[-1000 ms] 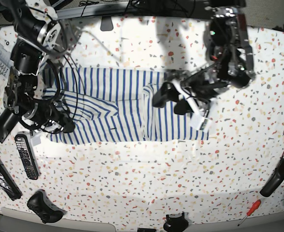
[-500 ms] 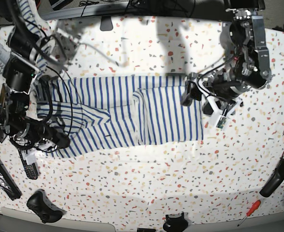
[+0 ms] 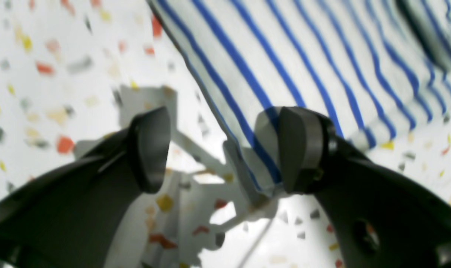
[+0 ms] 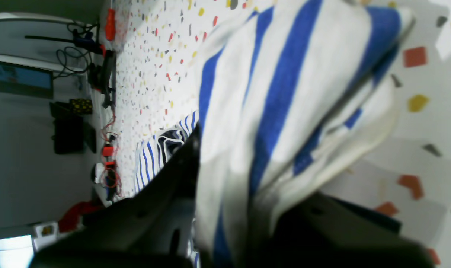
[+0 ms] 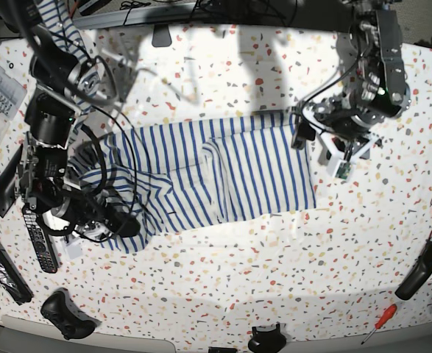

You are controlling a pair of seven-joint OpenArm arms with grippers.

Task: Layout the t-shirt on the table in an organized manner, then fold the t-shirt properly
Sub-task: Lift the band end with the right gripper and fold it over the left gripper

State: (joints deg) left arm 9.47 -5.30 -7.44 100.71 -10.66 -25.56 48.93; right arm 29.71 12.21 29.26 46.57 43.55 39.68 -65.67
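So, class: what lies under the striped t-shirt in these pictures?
Under the t-shirt lies the speckled table, visible all around it. One corner is pinched in the shut right pincer. Whatever sits beneath the cloth itself is covered and cannot be seen.

The blue-striped white cloth t-shirt lies across the middle of the speckled terrazzo surface. The left claw sits at its 3 o'clock edge, the right claw at its 8 o'clock corner.

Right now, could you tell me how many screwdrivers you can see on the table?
1. A red-handled screwdriver lies near the table's front edge, at the base view's bottom right. Others could be hidden behind the arms.
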